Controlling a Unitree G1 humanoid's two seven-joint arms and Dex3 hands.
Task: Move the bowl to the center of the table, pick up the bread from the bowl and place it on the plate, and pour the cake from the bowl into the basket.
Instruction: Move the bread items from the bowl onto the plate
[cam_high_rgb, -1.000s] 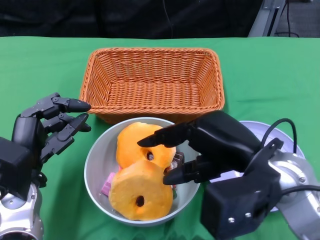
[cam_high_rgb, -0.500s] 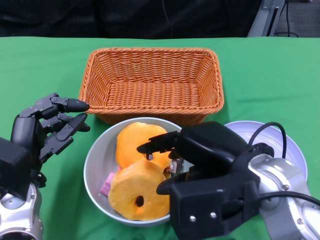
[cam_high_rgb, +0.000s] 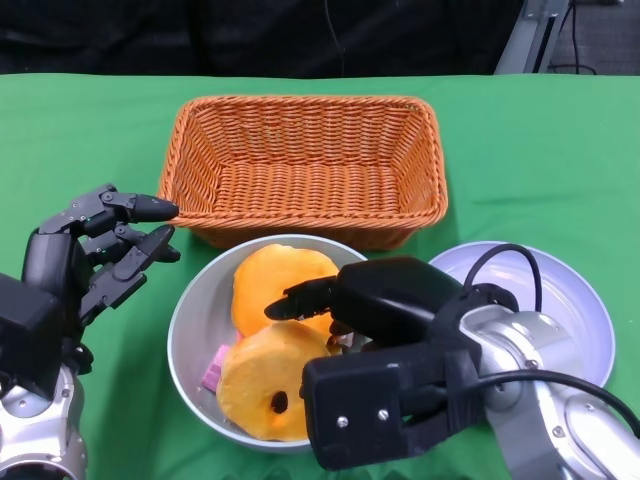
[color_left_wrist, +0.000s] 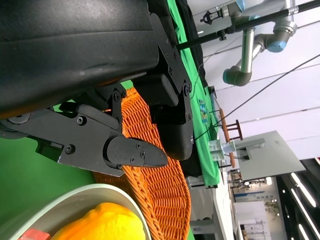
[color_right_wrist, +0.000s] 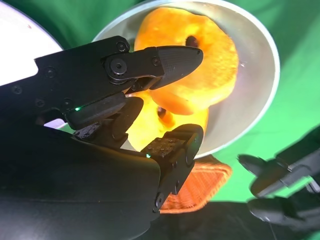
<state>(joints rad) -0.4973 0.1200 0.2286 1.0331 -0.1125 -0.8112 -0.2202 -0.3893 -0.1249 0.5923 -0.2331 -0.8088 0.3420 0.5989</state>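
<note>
Reaching into the bowl (cam_high_rgb: 190, 330), the right hand (cam_high_rgb: 375, 300) has its fingers (color_right_wrist: 170, 57) spread over the two orange bread rings (cam_high_rgb: 275, 375), gripping neither. The left hand (cam_high_rgb: 95, 250) hovers just left of the bowl, fingers apart and holding nothing. The bowl sits just in front of the wicker basket (cam_high_rgb: 305, 165), with the plate (cam_high_rgb: 570, 300) at its right.

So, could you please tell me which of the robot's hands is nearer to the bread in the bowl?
The right. The right hand is over the bowl, fingers reaching above the bread. The left hand hovers open beside the bowl's left rim, apart from it.
</note>
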